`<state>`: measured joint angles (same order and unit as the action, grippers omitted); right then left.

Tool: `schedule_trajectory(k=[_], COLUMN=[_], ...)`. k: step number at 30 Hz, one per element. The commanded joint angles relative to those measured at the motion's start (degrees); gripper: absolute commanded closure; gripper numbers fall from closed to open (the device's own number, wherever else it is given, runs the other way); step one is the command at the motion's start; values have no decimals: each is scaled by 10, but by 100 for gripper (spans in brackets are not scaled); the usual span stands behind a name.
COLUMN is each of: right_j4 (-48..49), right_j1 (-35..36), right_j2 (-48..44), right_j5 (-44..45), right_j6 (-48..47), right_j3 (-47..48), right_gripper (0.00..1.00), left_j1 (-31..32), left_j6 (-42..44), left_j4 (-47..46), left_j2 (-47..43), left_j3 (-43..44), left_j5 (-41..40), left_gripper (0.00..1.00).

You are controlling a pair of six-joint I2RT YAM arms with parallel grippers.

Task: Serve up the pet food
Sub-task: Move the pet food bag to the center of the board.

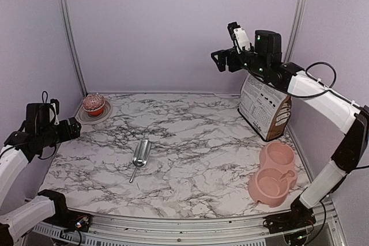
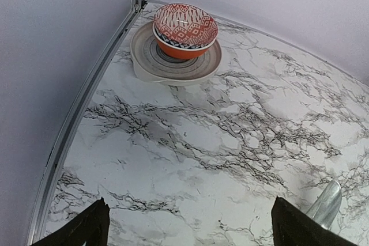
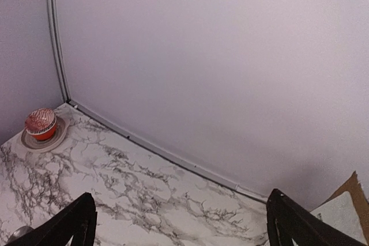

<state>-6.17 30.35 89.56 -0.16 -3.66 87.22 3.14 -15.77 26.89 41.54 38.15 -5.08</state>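
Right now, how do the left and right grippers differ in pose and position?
Height: the right gripper hangs high beside the top of the pet food bag; the left gripper sits lower, at the table's left edge. Aim: the right gripper's camera sees mostly back wall; the left gripper's looks down on the table and the scoop's tip. Shared: both are open and empty.

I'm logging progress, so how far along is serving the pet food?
Nothing looks done: the pink bowl is empty. In hand: nothing is held. The right gripper is open, raised near the top of the bag, and the left gripper is open at the table's left side. Left: the scoop lies untouched mid-table, so scooping food and filling the bowl both remain.
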Motion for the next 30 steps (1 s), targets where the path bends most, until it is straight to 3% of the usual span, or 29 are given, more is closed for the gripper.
schedule_trajectory(k=[1, 6, 17, 30], right_j4=[-114, -220, -383, -423], right_j1=[-8, -48, -232, -311], right_j2=[27, 64, 165, 209], right_j5=[85, 152, 49, -60], right_j6=[-57, -87, -55, -21], right_j3=[103, 224, 380, 372], right_gripper=[0, 0, 4, 12], left_j1=[2, 2, 3, 2], left_j6=[5, -8, 6, 4], left_j4=[-11, -13, -22, -23], left_j2=[-17, -56, -61, -55], left_j3=[-6, -17, -46, -48], left_j5=[25, 33, 42, 37], left_gripper=[1, 1, 2, 5])
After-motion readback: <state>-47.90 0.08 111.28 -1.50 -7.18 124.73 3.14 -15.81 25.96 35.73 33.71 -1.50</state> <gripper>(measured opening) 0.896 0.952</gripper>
